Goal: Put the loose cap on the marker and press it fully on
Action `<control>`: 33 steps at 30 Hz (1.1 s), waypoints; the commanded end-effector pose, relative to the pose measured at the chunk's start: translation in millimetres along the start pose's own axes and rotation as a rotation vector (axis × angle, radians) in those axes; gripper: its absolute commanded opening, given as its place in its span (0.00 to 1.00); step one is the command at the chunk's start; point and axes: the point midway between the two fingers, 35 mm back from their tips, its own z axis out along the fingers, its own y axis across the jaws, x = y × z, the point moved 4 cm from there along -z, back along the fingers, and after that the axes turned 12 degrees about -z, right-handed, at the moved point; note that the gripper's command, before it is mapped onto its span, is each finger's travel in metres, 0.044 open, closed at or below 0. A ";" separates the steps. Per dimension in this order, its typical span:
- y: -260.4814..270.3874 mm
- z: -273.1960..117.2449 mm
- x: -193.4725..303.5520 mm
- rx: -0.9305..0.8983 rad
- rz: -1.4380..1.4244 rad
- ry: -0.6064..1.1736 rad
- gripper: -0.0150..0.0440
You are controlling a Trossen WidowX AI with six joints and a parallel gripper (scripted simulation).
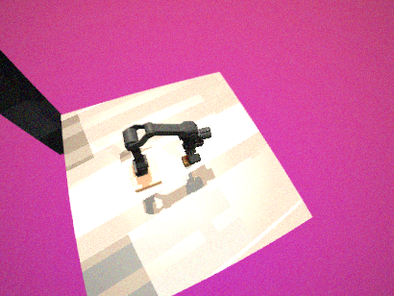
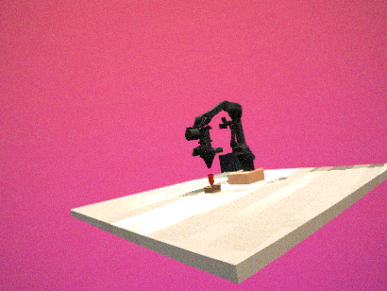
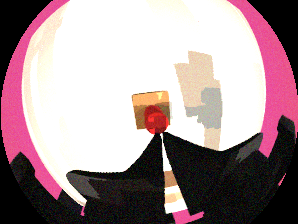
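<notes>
No brand, label or writing can be read on anything here; the pictures are too coarse for that.

The one container is the holder block (image 2: 212,189), a small tan block on the pale table (image 2: 264,222). A red cap (image 2: 210,179) stands upright out of its top, covering the marker; the marker's own body cannot be made out beneath it. In the wrist view the holder block (image 3: 150,104) shows as a tan square just above the middle of the picture, and the red cap (image 3: 156,119) sits at its 6 o'clock edge, seen from almost straight above.

The gripper (image 2: 210,164) hangs above the cap, pointing down, apart from it with bare background between the tip and the red top. Its fingers are closed together with nothing between them: in the wrist view the two dark fingers meet in a point just under the cap, leaving only a thin bright slit.

From the top view the gripper (image 1: 189,158) lies at about 3 o'clock from the arm's base (image 1: 140,169), which stands on a light wooden plinth (image 1: 145,183). A glimpse of the holder block (image 1: 184,160) shows at the gripper's 9 o'clock side. The arm's grey shadow (image 1: 180,192) falls on the table at 6 o'clock of the gripper.
</notes>
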 end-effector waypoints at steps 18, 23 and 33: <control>0.0 18.0 -0.1 -0.001 -0.006 0.000 0.25; -0.1 24.6 -0.1 -0.001 -0.006 0.001 0.25; 0.0 37.3 0.0 -0.001 -0.006 0.001 0.25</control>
